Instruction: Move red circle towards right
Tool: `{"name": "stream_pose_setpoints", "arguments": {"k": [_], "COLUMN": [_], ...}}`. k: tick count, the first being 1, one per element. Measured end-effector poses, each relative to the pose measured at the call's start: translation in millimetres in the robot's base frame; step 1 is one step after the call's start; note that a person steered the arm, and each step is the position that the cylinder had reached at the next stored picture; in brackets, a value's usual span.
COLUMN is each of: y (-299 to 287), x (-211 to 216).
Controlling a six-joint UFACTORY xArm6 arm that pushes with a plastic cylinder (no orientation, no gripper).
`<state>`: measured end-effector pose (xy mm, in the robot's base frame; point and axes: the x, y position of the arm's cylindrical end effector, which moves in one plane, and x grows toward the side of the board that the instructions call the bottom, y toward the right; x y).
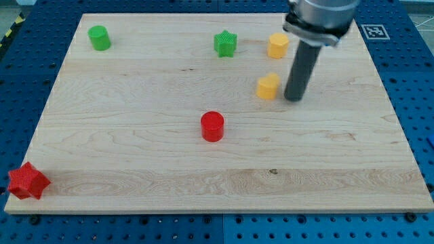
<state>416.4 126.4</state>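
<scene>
Camera view shows the wooden worktop [135,163] with the red circle [212,126] standing just below the centre of the frame. My tip [293,99] rests in the upper right, just beside a yellow block [268,87] and well apart from the red circle. There are no jaws on this arm, only the rod, so nothing is spread or pinching.

The red circle looks like a small, light, stiff plastic piece that should slide easily on smooth wood; being round, it may slip sideways unless pushed squarely from its left side. To its right the worktop lies open as far as the right edge. Another yellow block [277,45], a green star [225,43], a green cylinder [100,38] and a red star [27,181] sit away from that path.
</scene>
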Motion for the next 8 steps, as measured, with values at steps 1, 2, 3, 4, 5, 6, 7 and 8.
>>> {"name": "stream_pose_setpoints", "arguments": {"k": [1, 2, 3, 4, 5, 6, 7, 8], "y": [0, -17, -58, -61, -124, -129, -129, -201], "x": [0, 11, 34, 35, 31, 32, 23, 49]}}
